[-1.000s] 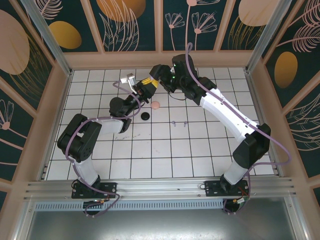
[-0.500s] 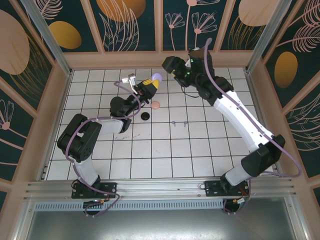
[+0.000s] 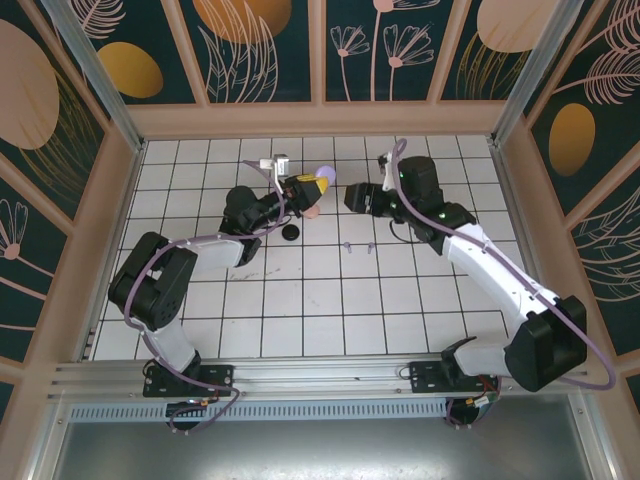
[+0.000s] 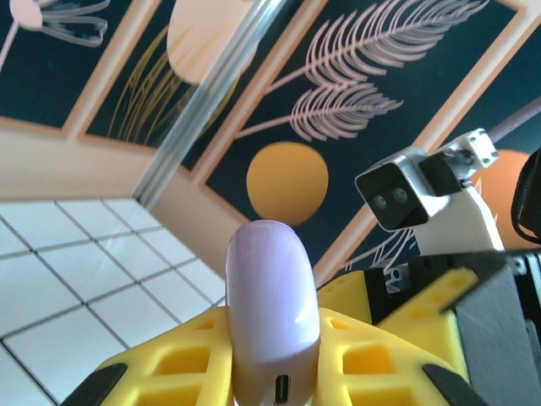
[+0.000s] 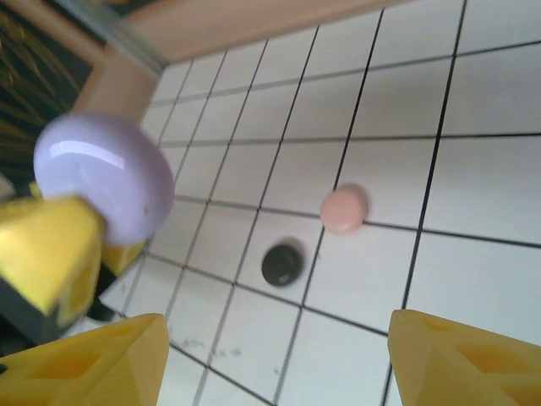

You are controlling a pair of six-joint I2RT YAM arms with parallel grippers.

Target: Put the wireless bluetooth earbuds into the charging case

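The left gripper (image 3: 308, 186) pinches the lavender charging case (image 4: 272, 304) tight. The right gripper (image 3: 353, 197), jaws spread wide, hovers just beside that case. Two tiny specks, probably lavender earbuds (image 3: 347, 245), lie on the tiles, apart from the case on its near side.

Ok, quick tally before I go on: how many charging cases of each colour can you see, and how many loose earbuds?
Lavender case: 1
Pink case: 1
Black case: 1
Loose earbuds: 2
Total: 5
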